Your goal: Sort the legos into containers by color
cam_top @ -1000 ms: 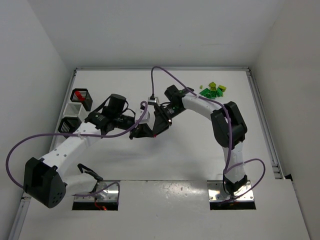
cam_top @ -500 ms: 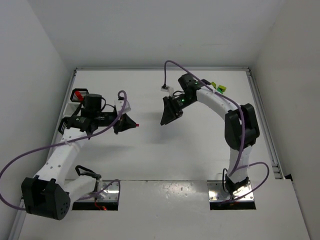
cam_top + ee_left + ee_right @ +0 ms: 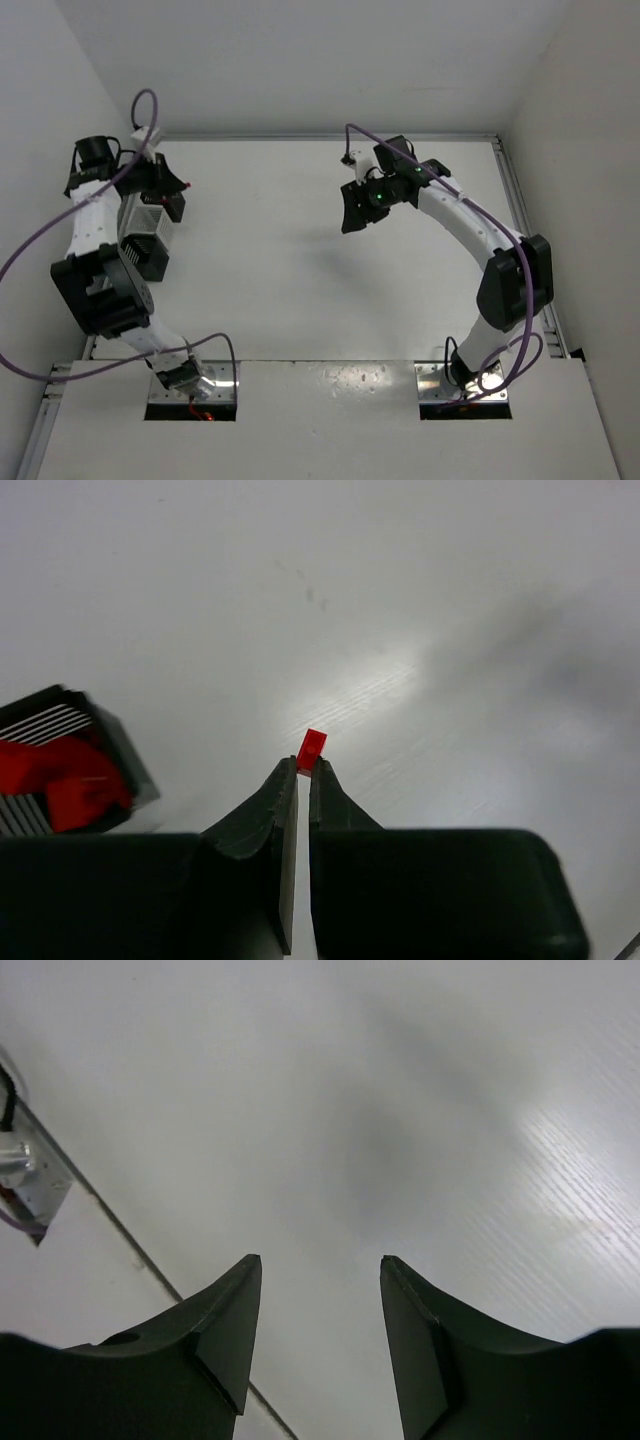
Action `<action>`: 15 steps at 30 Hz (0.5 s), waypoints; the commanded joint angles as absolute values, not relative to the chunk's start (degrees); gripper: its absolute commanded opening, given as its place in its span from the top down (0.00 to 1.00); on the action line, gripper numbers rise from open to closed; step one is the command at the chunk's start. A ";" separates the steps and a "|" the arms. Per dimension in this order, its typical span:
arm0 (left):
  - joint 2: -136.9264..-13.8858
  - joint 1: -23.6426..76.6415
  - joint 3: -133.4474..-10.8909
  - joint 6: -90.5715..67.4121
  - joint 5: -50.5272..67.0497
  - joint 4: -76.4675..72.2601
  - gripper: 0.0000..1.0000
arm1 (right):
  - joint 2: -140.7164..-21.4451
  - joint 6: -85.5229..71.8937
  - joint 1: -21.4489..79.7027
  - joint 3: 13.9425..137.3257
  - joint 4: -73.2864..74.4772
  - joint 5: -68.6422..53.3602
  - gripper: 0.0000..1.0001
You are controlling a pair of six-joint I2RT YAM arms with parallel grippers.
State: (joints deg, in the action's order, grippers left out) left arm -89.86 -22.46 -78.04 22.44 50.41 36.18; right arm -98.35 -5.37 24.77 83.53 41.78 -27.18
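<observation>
Since the earlier frame my left fingers (image 3: 303,780) have swung far left; they are pinching a red lego (image 3: 312,749) at their tips, the black container (image 3: 122,763) of red legos (image 3: 70,780) sitting left of them. My right fingers (image 3: 352,214) are hanging spread, empty, above the counter (image 3: 450,1080).

A white table (image 3: 300,290) stood boxed in by a plain back wall (image 3: 300,60), left wall (image 3: 45,60) and right wall (image 3: 595,120). A metal rail (image 3: 530,250) ran along its right edge. Soft light glared off the tabletop.
</observation>
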 commanded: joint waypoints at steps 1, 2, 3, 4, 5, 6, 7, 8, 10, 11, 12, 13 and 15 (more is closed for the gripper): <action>-97.69 -26.44 -89.69 21.53 49.75 39.89 1.00 | -94.75 -3.26 24.70 82.36 39.81 -21.71 0.49; -99.82 -27.06 -91.82 22.06 48.88 40.69 1.00 | -94.14 -3.25 24.70 82.35 39.81 -21.71 0.49; -101.76 -27.07 -93.76 22.06 47.21 41.82 1.00 | -94.13 -3.25 24.70 81.74 39.81 -21.71 0.49; -104.82 -27.68 -95.35 22.06 46.07 41.84 1.00 | -94.13 -2.73 24.70 81.74 39.81 -21.01 0.49; -105.98 -27.69 -97.71 22.58 44.92 42.45 1.00 | -94.13 -2.72 24.70 81.74 39.81 -21.01 0.49; -106.95 -27.69 -98.52 23.11 43.69 42.45 1.00 | -94.13 -2.72 24.70 81.22 39.81 -21.01 0.49; -107.83 -27.69 -99.22 23.12 41.77 42.45 1.00 | -94.13 -2.72 24.70 81.21 39.81 -21.01 0.49; -109.41 -27.69 -99.75 23.12 40.79 42.45 1.00 | -94.13 -2.20 24.70 81.21 39.81 -21.01 0.49; -110.91 -27.69 -101.15 23.12 37.90 42.45 1.00 | -94.13 -2.20 24.70 81.21 39.81 -20.48 0.49; -111.61 -27.69 -101.16 23.12 37.01 42.45 1.00 | -94.13 -1.59 24.70 81.21 39.81 -20.48 0.49; -112.93 -27.69 -102.03 23.12 36.39 42.97 1.00 | -94.13 -1.58 24.70 81.21 39.81 -20.48 0.49; -113.46 -27.69 -102.04 23.12 35.78 42.98 1.00 | -94.13 -1.06 24.70 81.21 39.81 -19.96 0.49; -114.16 -27.69 -102.65 23.12 35.24 42.98 1.00 | -94.65 -1.05 24.70 81.21 39.81 -19.43 0.49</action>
